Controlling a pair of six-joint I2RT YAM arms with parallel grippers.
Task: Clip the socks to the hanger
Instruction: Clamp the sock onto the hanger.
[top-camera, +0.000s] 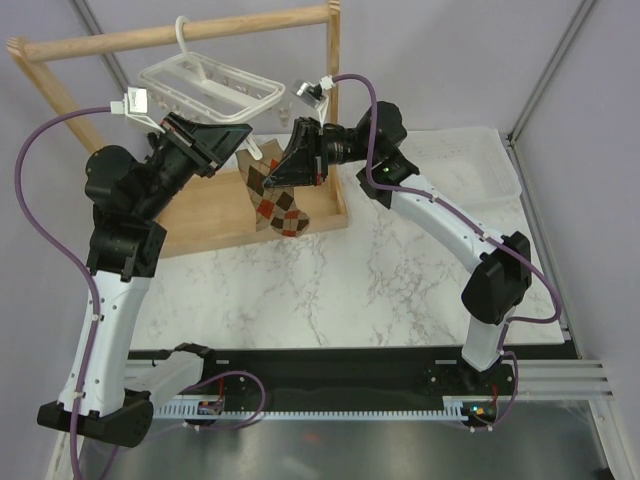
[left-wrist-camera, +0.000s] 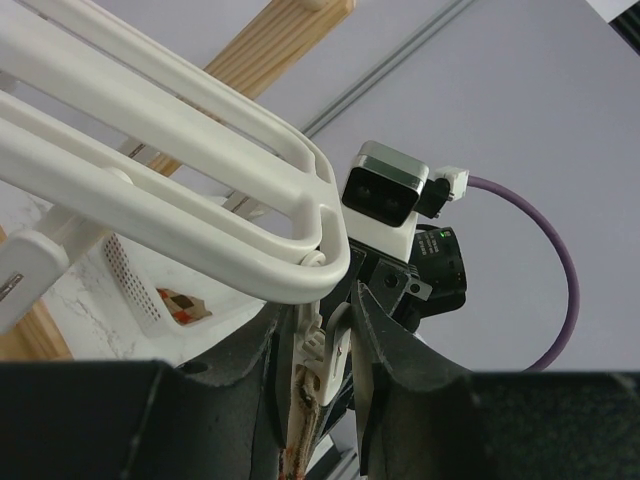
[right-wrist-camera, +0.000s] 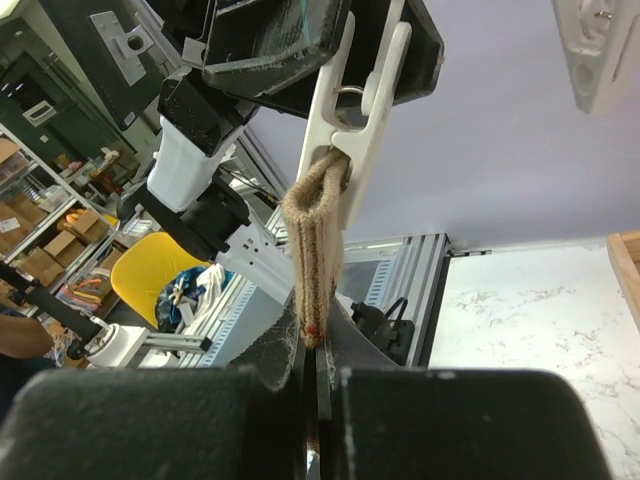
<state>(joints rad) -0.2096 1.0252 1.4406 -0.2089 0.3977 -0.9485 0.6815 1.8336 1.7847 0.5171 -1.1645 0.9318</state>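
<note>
Left tool (left-wrist-camera: 328, 360): you have it pinching the handles of one white clip (right-wrist-camera: 352, 120) under the hanger (left-wrist-camera: 150, 215), upper centre of the top view.
Right tool (right-wrist-camera: 316, 375): pressed together on the sock (top-camera: 277, 200), with fabric caught between its fingers.
Sock position: hanging above the tabletop (top-camera: 400, 290), below the hanger's right end, between your two tools.
Key relation: the sock's long axis runs straight up from your right tool to the clip's mouth, where the cuff sits, directly beneath the left tool.
Nearer arm: the left, for the clip.
Next, likely: ease the left tool so the clip bites the cuff. You cannot tell whether it already grips.
</note>
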